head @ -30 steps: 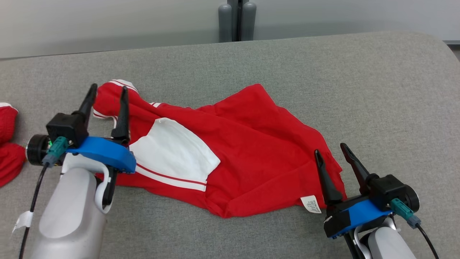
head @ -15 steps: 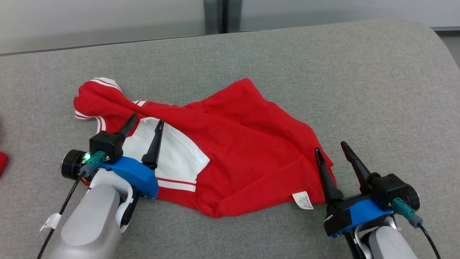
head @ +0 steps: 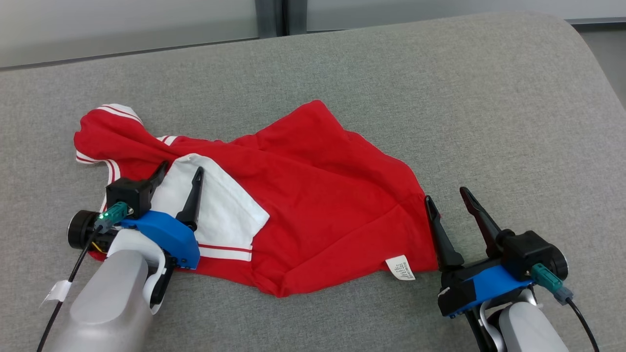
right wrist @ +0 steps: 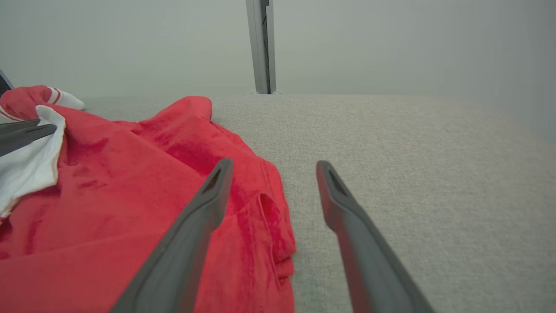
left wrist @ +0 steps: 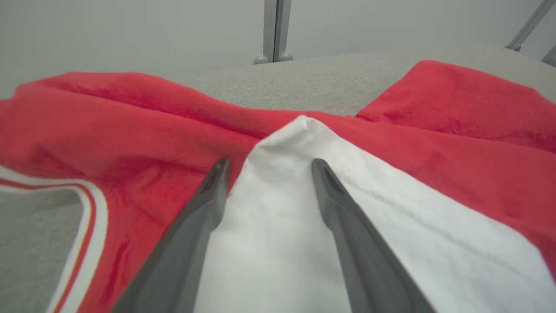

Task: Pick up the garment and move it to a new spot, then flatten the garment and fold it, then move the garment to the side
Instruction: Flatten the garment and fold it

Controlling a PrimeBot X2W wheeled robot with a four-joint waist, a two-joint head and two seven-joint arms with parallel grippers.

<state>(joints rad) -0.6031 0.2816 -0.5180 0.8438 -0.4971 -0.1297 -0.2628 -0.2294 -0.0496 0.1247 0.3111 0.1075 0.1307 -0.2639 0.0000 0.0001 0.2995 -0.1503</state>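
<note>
The left gripper [head: 181,167] has its two dark fingers spread wide and holds nothing. Its tips sit over the white panel [head: 220,210] of the red garment [head: 318,195]. In the left wrist view, the panel's pointed corner [left wrist: 304,124] lies just past the gap between the fingers [left wrist: 208,195]. They seem to rest on the cloth, though contact is hard to judge. A second ago these fingers stood at the garment's striped cuff [head: 115,110], which now lies beyond and to the left of the tips.

The right gripper [head: 446,194] is also spread wide and empty. Its left finger is at the garment's right edge and its right finger is over the bare grey cushion [head: 440,98], as it was a second ago. A white care label [head: 401,267] lies just left of this gripper's base.

The garment lies crumpled between the two grippers. The whole head view has shifted since then, so the camera has moved.
</note>
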